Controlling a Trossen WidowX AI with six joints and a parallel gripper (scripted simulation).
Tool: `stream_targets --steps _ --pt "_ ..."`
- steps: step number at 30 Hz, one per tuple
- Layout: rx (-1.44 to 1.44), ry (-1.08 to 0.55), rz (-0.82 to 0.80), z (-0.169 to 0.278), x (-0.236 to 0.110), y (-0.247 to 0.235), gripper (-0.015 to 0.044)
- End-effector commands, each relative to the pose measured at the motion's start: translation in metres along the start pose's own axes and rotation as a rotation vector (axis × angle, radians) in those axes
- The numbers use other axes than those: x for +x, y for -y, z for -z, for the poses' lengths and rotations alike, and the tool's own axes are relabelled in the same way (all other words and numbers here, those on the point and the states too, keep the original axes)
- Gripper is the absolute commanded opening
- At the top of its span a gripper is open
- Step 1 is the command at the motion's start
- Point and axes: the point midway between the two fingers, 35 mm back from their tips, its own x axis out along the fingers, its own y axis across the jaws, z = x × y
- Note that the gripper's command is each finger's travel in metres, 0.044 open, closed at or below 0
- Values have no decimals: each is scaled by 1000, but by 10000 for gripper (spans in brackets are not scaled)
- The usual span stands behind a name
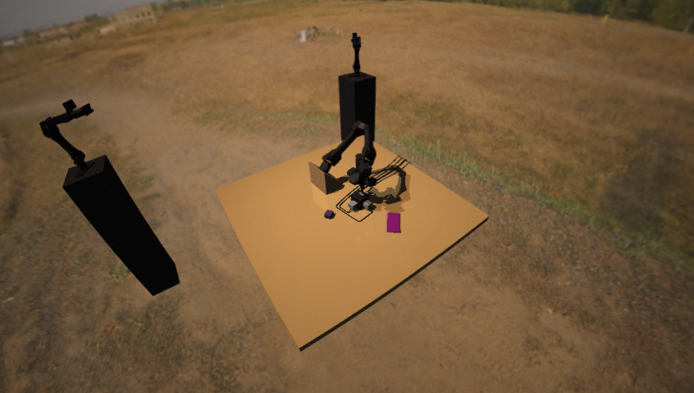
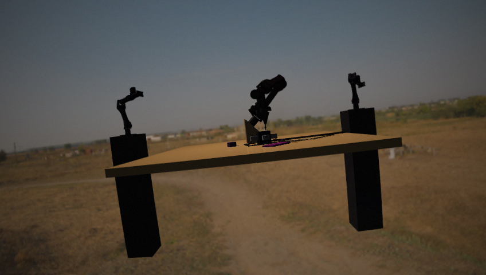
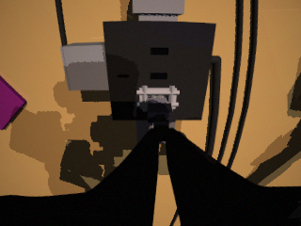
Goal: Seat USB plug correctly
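Note:
The black power cube [image 3: 182, 44] [image 1: 360, 198] [image 2: 264, 134] sits on the tan table [image 1: 311, 273] [image 2: 238, 154]. Its top face shows several dark slots. The USB plug [image 3: 158, 98], with a pale metal shell, stands over the cube's top near its back edge. My gripper [image 3: 161, 135] [image 1: 362, 185] [image 2: 264, 126] points straight down above the cube and is shut on the plug's dark body. Whether the plug touches the socket, I cannot tell.
Black cables [image 3: 241, 56] [image 1: 389, 168] run from the cube across the table. A purple flat pad [image 1: 393, 222] [image 3: 7, 101] lies to the right of the cube, a small purple block [image 1: 329, 214] to the left. A tan wedge block [image 1: 322, 181] stands behind. Two pillars topped with small robot arms flank the table.

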Motion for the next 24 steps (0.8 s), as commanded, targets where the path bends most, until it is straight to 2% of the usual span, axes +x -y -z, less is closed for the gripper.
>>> stream_targets --steps 1,24 --pt "5 -5 1 1 2 0 0" --pt "5 -5 1 1 4 0 0"
